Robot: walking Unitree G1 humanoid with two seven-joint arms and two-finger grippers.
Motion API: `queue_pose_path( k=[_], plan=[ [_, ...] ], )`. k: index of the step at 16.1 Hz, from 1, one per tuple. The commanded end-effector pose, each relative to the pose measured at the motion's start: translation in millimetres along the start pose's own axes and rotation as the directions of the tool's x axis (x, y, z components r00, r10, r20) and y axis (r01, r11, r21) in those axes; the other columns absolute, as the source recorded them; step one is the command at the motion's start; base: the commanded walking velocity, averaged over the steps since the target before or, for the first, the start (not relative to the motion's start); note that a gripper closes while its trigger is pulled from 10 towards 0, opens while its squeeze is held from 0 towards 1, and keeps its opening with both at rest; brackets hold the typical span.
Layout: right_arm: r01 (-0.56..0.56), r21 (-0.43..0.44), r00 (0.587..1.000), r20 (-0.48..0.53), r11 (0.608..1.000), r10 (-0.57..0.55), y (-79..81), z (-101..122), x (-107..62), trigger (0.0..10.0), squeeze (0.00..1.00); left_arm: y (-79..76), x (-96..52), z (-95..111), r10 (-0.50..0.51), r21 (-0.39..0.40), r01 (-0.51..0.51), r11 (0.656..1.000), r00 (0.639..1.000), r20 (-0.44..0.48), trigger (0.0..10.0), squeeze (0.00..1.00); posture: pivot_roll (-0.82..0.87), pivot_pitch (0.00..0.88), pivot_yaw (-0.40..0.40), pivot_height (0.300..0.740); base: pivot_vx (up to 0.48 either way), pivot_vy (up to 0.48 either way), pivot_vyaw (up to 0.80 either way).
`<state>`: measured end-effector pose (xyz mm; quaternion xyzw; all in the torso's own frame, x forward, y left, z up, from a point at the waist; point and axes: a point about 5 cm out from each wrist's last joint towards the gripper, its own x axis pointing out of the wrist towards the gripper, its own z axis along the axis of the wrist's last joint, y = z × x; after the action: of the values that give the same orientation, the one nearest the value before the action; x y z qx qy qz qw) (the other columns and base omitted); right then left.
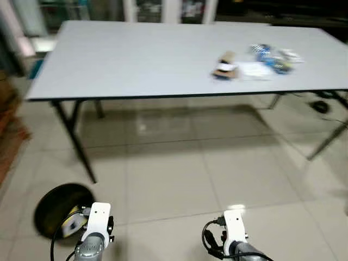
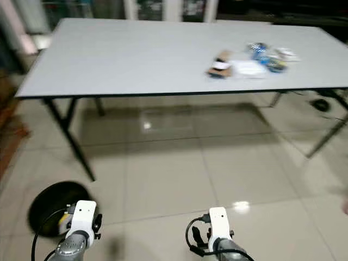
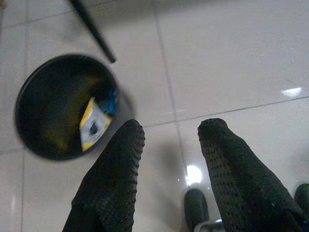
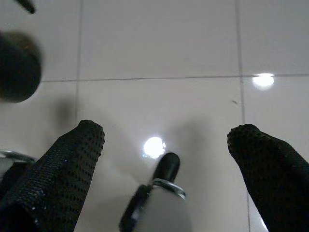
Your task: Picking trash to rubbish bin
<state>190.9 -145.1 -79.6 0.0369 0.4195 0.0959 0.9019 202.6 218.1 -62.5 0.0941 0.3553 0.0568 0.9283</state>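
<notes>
We see a long grey desk (image 1: 136,60) on black folding legs over a pale tiled floor (image 1: 217,179). Trash (image 1: 255,62) lies in a loose cluster on the desk towards its right end: a brown-and-white piece (image 1: 225,66), flat white paper (image 1: 254,70), and blue-patterned wrappers (image 1: 270,56); details are blurred. The bin (image 1: 57,209), round and black, stands on the floor near the desk's front left leg. In the left wrist view it already holds a yellow-and-white wrapper (image 3: 93,124). Left gripper (image 3: 169,135) hangs low beside the bin, jaws apart, nothing between them. Right gripper (image 4: 166,137) hangs over bare floor in front of the desk, jaws wide apart, also holding nothing.
</notes>
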Motion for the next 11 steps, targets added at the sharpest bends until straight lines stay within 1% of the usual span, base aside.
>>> queue_pose_path(
  k=[1,5,9,11],
  plan=[
    [0.011,-0.008,1.0,-0.006,1.0,-0.011,-2.9,-1.7,-1.0,10.0,0.0,0.1,-0.5,-2.6,0.005,-0.013,-0.006,1.0,1.0,-0.016,10.0,0.0,0.0,0.069,-0.065,0.74,0.0,0.0,0.8],
    [0.012,-0.012,1.0,-0.015,1.0,-0.012,-2.2,-3.5,-1.1,10.0,0.0,0.2,-0.1,-1.6,0.005,-0.016,-0.005,1.0,1.0,-0.015,10.0,0.0,0.0,0.078,-0.064,0.74,0.0,0.0,0.8],
    [0.013,0.013,1.0,-0.015,1.0,-0.012,-2.4,-5.0,-1.5,10.0,0.0,0.3,0.1,-1.5,0.004,-0.017,-0.005,1.0,1.0,-0.016,10.0,0.0,0.0,0.081,-0.062,0.74,0.0,0.0,0.8],
    [0.011,0.039,1.0,-0.008,0.999,-0.011,-2.1,-4.6,-1.5,10.0,0.0,0.0,0.1,-1.4,0.003,-0.016,-0.003,1.0,1.0,-0.016,10.0,0.0,0.0,0.082,-0.062,0.74,0.0,0.0,0.0]
  ],
)
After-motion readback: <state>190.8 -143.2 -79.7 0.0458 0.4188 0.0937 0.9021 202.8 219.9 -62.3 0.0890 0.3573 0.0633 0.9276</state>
